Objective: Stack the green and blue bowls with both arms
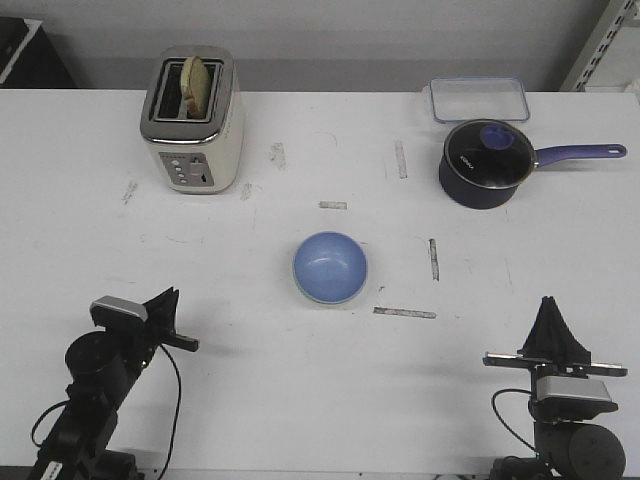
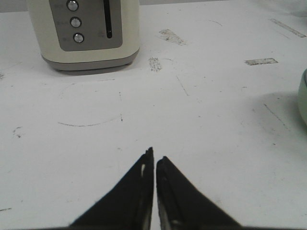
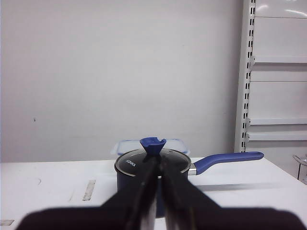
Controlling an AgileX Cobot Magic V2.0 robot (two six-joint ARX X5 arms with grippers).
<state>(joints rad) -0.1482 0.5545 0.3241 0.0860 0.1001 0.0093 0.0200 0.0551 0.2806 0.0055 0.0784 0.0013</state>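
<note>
The periwinkle blue bowl (image 1: 330, 265) sits upright at the table's middle. A thin pale green edge shows round its near side, so it seems to sit inside the mint green bowl (image 1: 333, 302). That bowl's pale green wall shows at the edge of the left wrist view (image 2: 303, 98). My left gripper (image 1: 168, 298) is shut and empty, low at the near left, well short of the bowls; it also shows in the left wrist view (image 2: 154, 154). My right gripper (image 1: 551, 305) is shut and empty at the near right, pointing toward the saucepan in its wrist view (image 3: 159, 165).
A cream toaster (image 1: 192, 120) with bread in it stands at the back left, also in the left wrist view (image 2: 84, 31). A dark navy saucepan (image 1: 487, 165) with a glass lid and a clear container (image 1: 478, 98) are at the back right. Tape strips mark the table.
</note>
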